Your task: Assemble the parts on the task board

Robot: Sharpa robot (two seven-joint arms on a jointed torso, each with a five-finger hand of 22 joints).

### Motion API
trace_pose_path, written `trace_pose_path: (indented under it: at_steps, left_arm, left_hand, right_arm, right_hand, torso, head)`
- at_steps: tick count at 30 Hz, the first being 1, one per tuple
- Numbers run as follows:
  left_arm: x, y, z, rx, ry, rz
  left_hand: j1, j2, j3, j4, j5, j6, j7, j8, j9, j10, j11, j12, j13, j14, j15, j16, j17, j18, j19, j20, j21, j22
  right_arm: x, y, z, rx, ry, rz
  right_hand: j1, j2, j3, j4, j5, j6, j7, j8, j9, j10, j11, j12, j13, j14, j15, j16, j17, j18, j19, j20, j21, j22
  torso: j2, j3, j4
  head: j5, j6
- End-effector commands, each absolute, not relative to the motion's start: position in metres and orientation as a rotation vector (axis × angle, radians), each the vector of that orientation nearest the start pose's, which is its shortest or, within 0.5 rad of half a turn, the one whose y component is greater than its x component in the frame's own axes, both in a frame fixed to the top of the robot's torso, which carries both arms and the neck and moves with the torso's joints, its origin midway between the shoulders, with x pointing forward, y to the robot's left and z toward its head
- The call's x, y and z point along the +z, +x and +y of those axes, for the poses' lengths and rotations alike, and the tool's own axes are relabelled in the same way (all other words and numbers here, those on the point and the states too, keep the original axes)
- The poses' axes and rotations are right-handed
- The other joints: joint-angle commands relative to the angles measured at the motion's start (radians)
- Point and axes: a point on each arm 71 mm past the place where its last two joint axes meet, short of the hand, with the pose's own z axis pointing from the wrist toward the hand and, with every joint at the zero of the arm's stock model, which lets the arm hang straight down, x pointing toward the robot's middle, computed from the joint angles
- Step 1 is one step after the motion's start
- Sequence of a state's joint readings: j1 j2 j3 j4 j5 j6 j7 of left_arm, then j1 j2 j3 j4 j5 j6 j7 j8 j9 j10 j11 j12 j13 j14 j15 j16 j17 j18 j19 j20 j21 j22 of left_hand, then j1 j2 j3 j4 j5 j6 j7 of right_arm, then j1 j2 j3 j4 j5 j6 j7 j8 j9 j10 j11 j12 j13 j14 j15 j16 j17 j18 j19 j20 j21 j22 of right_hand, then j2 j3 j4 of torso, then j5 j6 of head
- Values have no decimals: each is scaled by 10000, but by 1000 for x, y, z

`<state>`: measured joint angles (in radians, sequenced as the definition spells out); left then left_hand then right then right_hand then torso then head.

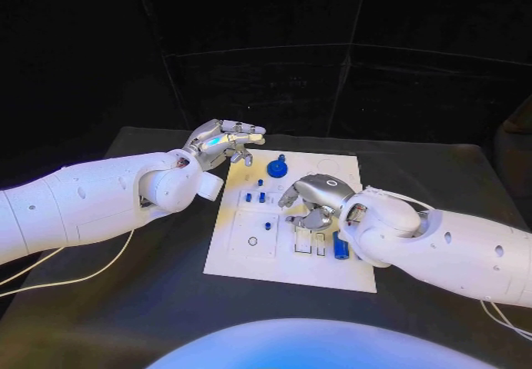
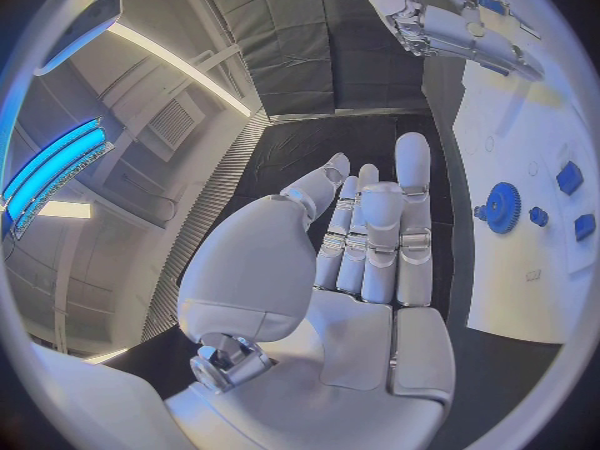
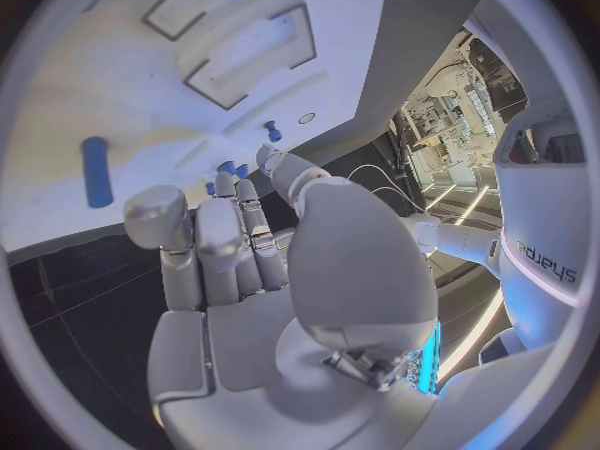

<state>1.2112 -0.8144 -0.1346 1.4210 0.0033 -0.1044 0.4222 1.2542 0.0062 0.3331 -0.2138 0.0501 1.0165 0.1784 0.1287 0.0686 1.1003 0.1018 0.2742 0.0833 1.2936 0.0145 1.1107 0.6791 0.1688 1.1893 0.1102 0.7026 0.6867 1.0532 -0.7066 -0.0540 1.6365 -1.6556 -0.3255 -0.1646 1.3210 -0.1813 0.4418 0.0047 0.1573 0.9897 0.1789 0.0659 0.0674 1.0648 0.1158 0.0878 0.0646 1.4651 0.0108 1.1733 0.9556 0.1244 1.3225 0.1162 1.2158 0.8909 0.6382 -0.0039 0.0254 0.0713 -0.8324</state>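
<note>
Blue parts (image 1: 276, 166) on white task board (image 1: 250, 257)

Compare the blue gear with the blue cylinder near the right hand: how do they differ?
The blue gear is round and toothed; the blue cylinder is a long plain bar. The gear sits at the task board's far end by the left hand; the cylinder lies flat near the front edge beside the right hand. Both are blue, and neither is held.

One flat white rectangular task board (image 1: 290, 261) is lying on one black table (image 1: 133, 307). One round blue toothed gear (image 1: 277, 165) and one long blue cylindrical bar (image 1: 340, 247) are resting on it. Two silver many-fingered hands are showing, the left hand (image 1: 225, 141) and the right hand (image 1: 314, 201).
</note>
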Motion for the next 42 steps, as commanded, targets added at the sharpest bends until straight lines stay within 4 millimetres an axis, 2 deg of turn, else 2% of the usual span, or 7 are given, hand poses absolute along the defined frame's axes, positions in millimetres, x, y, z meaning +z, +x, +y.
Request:
trace_pose_path:
  at_steps: [1, 5, 10, 14, 16, 26, 42]
  left_arm:
    - [-209, 493, 215, -16591, -10808, 15470]
    - [-209, 492, 214, -16625, -10808, 15505]
    - [-209, 492, 213, -16683, -10792, 15532]
    - [-209, 492, 213, -16689, -10790, 15539]
    - [-209, 492, 213, -16691, -10790, 15542]
    - [-209, 493, 214, -16649, -10800, 15524]
    - [-210, 494, 214, -16632, -10803, 15533]
  left_hand:
    - [-7, 22, -47, -18, -5, -73, 24, -10, -14, -67, 8, 24, 11, -76, 12, 2, -5, 127, -23, 39, -46, -13]
    - [-9, 19, -50, -17, -5, -77, 26, -9, -14, -72, 9, 27, 12, -77, 14, 3, -5, 127, -22, 40, -48, -14]
    - [-13, 11, -57, -17, -6, -84, 28, -7, -13, -81, 12, 35, 13, -79, 16, 4, -10, 127, -21, 42, -51, -16]
    - [-13, 11, -57, -17, -6, -84, 28, -7, -13, -81, 12, 35, 13, -79, 16, 4, -10, 127, -21, 42, -51, -16]
    - [-13, 11, -57, -17, -6, -84, 28, -7, -13, -81, 12, 35, 13, -79, 16, 4, -10, 127, -21, 42, -51, -16]
    - [-13, 11, -57, -17, -6, -84, 28, -7, -13, -81, 12, 35, 13, -79, 16, 4, -10, 127, -21, 42, -51, -16]
    - [-25, 11, -66, -9, -6, -88, 30, 1, -10, -90, 15, 52, 18, -79, 21, 14, -4, 127, -19, 47, -56, -20]
  right_arm:
    - [-224, 428, -120, 7726, -2762, 16971]
    - [-220, 439, -141, 7229, -2902, 17177]
    - [-221, 448, -158, 6693, -3137, 17422]
    - [-222, 452, -161, 6493, -3327, 17572]
    - [-223, 453, -161, 6396, -3433, 17701]
    - [-232, 454, -157, 6103, -4188, 18650]
    - [-230, 457, -156, 6121, -4016, 18140]
  right_hand:
    - [-26, 91, -112, -3, 43, 91, -50, 25, 12, 72, -66, 92, 9, 67, 43, -9, -5, -7, 15, 26, -51, 6]
    - [-47, 55, -226, -10, 40, 70, -108, 6, 4, 71, -104, 123, 1, 53, 20, -55, -95, 10, -9, 7, -101, -80]
    - [-58, -47, -654, -30, 258, 22, -171, -12, -4, -218, -121, 24, -17, 18, 9, -178, -312, 31, -72, 1, -237, -283]
    - [77, 54, -808, -78, 237, 46, -254, 1, 1, -251, -152, 38, -9, 35, -3, -173, -338, 30, -53, -9, -244, -280]
    - [118, 81, -832, -96, 229, 47, -275, 0, 1, -248, -159, 46, -8, 41, -4, -165, -336, 30, -46, -12, -244, -277]
    - [258, 270, -979, -146, 182, 153, -340, 32, 14, 186, -249, 279, 5, 96, -67, -75, -298, 18, 21, -63, -226, -231]
    - [826, 1122, -9, -307, -819, 1241, -424, 392, 142, 1765, -534, 629, 62, 255, -336, 478, 293, -124, 419, -294, 291, 614]
  torso:
    - [-28, -28, -27]
    - [-43, -45, -98]
    - [-32, -38, -67]
    - [-24, -17, -41]
    - [-22, -30, -25]
    - [-17, -43, -68]
    - [-18, -29, -63]
  head:
    - [-110, 76]
    - [-167, 116]
    - [-236, 186]
    - [-263, 205]
    - [-270, 210]
    - [-216, 155]
    - [-223, 98]
